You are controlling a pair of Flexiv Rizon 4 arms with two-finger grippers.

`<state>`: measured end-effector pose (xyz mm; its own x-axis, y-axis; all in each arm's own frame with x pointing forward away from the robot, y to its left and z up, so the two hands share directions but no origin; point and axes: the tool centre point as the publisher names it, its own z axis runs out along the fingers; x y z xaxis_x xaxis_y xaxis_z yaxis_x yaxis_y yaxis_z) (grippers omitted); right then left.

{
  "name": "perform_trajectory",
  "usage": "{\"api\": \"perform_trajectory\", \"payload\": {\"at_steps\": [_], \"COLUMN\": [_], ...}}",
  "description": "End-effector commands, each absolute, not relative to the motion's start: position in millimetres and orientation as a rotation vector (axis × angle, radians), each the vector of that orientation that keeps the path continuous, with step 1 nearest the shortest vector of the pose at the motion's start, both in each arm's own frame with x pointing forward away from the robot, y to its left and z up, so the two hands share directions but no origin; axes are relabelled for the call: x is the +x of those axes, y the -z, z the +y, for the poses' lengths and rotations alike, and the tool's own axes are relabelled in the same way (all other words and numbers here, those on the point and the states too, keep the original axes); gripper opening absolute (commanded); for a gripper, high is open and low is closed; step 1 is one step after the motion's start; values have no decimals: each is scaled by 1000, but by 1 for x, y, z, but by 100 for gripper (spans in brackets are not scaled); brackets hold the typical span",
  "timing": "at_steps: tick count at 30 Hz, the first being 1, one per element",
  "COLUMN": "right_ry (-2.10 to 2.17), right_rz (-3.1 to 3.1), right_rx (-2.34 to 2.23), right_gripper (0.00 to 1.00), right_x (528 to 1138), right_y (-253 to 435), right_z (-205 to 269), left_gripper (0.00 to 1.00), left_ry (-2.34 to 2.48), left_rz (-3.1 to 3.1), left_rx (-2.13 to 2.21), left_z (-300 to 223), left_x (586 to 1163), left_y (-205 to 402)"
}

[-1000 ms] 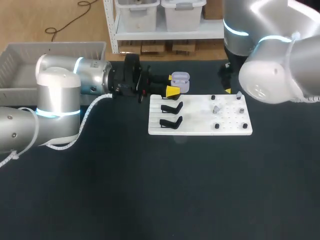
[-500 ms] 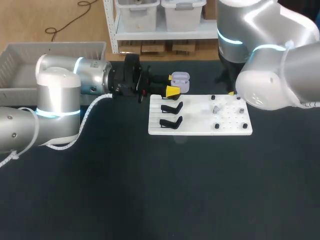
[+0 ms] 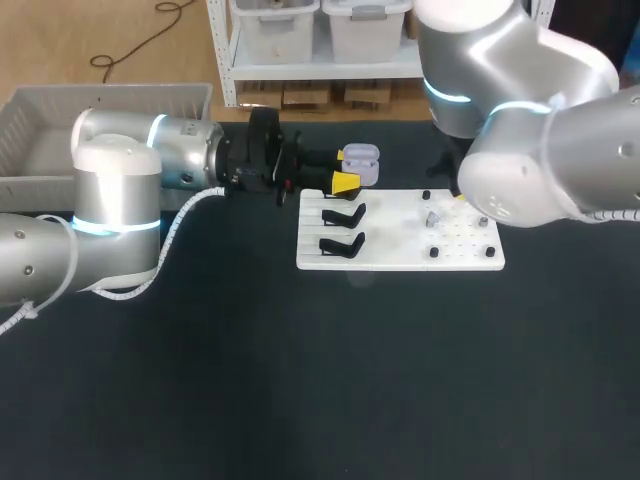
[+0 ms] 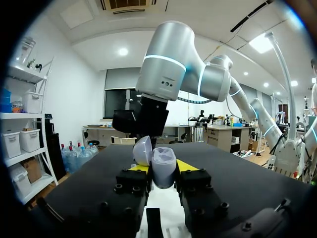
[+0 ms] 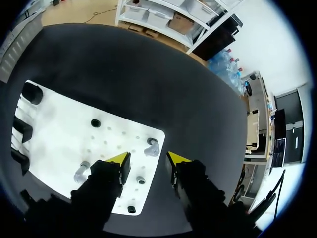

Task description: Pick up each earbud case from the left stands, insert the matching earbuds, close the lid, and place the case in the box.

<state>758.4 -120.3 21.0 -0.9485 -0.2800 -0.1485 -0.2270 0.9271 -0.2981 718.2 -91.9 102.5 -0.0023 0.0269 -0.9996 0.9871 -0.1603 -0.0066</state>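
No readable text, label, number or sign shows on the earbud case [image 3: 361, 162], the white board [image 3: 395, 225], the grey box [image 3: 100, 96] at upper left, or the dark worktop [image 3: 300, 380].

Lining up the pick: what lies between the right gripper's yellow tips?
In the right wrist view, a small grey earbud on the white board shows in the gap of the open right gripper, ahead of its tips, untouched.
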Motion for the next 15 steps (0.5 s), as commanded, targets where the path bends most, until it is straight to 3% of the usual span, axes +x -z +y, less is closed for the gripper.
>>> {"api": "perform_trajectory", "payload": {"at_steps": [1, 15], "right_ry": [429, 446], "right_rz": [2893, 2884], "right_rx": [-369, -341], "right_gripper": [47, 42], "right_x": [762, 767], "right_y": [-16, -14], "right_z": [-121, -126], "left_gripper": [0, 0], "left_ry": [1318, 1318], "left_rz": [1152, 1152], "left_rx": [1346, 1346], "left_z": [-92, -92], "left_x": [719, 719], "left_y": [-102, -102]}}
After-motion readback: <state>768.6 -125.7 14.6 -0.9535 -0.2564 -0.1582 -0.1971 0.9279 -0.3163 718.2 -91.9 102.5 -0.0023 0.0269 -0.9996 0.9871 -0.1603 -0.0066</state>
